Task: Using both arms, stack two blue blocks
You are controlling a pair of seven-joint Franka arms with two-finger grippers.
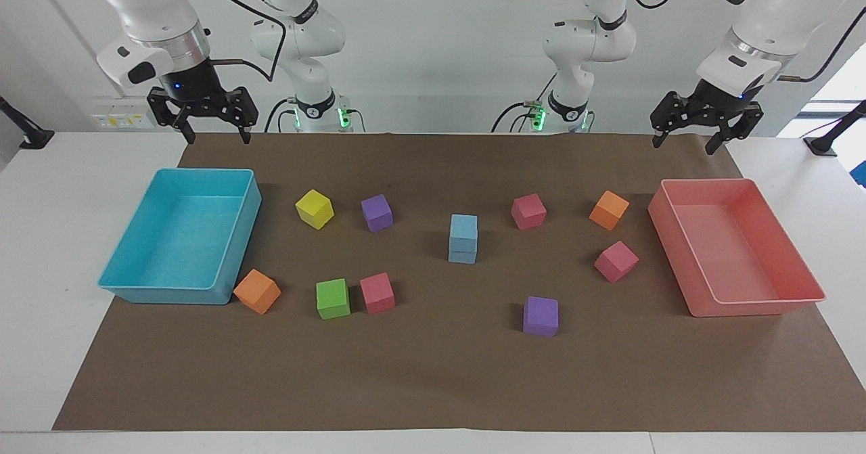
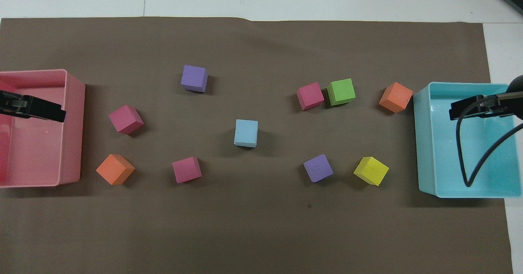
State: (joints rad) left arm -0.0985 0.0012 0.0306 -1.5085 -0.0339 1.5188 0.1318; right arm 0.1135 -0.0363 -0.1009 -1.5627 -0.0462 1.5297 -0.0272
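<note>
The two blue blocks (image 1: 463, 237) stand stacked, one on the other, at the middle of the brown mat; the overhead view shows only the top one (image 2: 246, 133). My right gripper (image 1: 218, 134) hangs open and empty in the air by the cyan tray. It also shows in the overhead view (image 2: 463, 110), over the tray. My left gripper (image 1: 685, 147) hangs open and empty high up by the pink tray, and shows in the overhead view (image 2: 43, 110). Both grippers are well away from the stack.
The cyan tray (image 1: 135, 293) sits at the right arm's end, the pink tray (image 1: 744, 308) at the left arm's end. Loose cubes surround the stack: yellow (image 1: 314, 208), purple (image 1: 377, 212), purple (image 1: 540, 316), green (image 1: 333, 298), pink (image 1: 528, 211), pink, pink, orange (image 1: 257, 291), orange (image 1: 609, 210).
</note>
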